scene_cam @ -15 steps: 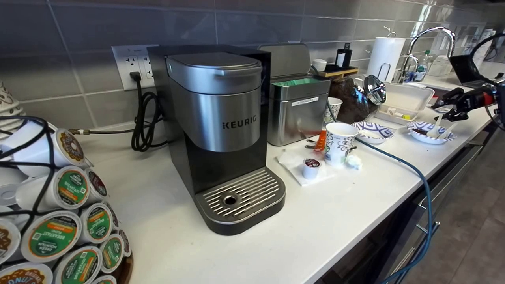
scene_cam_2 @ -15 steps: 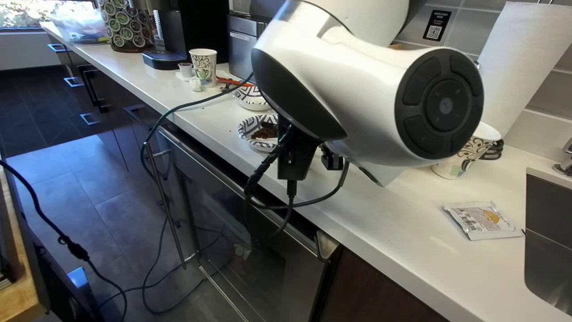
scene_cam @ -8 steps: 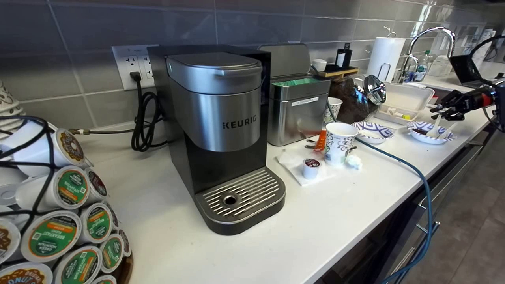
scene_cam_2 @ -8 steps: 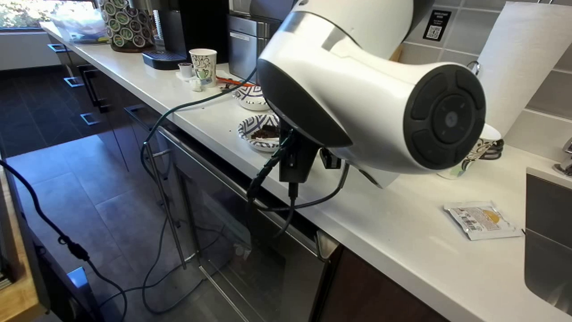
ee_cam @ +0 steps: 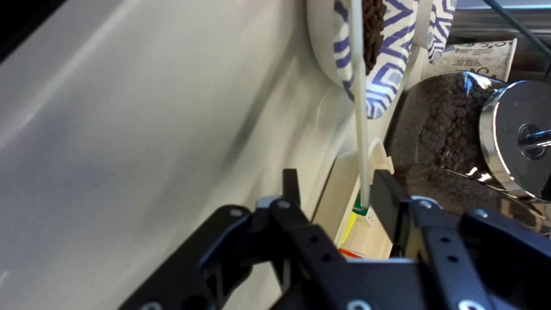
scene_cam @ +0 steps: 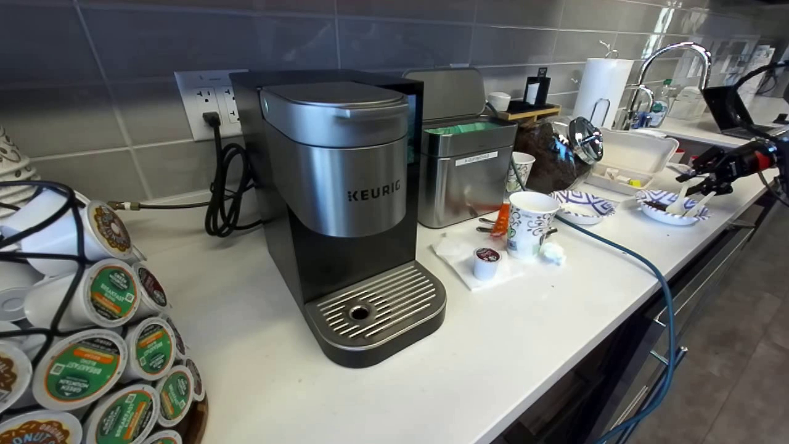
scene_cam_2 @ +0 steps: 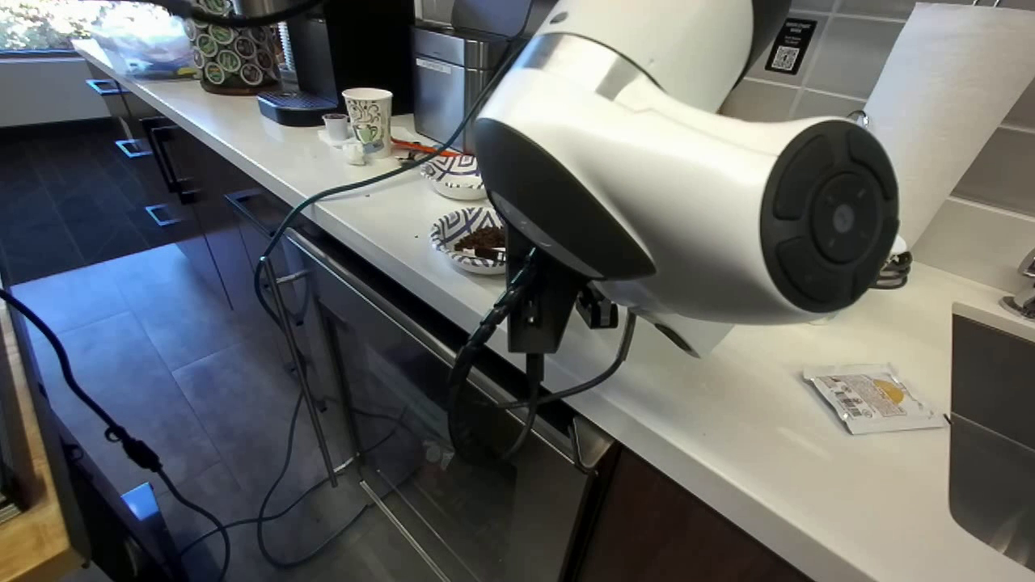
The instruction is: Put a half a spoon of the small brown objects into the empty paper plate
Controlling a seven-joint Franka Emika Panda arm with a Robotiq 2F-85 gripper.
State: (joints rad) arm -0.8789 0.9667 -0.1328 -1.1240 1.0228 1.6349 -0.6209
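The paper bowl (scene_cam_2: 473,217) with the small brown objects (ee_cam: 373,32) sits close to the front edge of the white countertop (scene_cam_2: 711,436). A wide stretch of it lies beside the gripper (ee_cam: 335,185). The gripper is spread apart, with a white spoon handle (ee_cam: 360,107) showing between its tips; whether they touch it, I can't tell. The other paper bowl (scene_cam: 582,198) is just beside the first. Near them are a coffee bean jar (ee_cam: 447,125), an open plastic box (scene_cam: 638,150) and a blue cord (scene_cam: 670,320) that hangs over the edge.

Washed-out window (scene_cam_2: 48,32), soft counter (ee_cam: 172,142) shadows, blurry gripper (ee_cam: 335,186)
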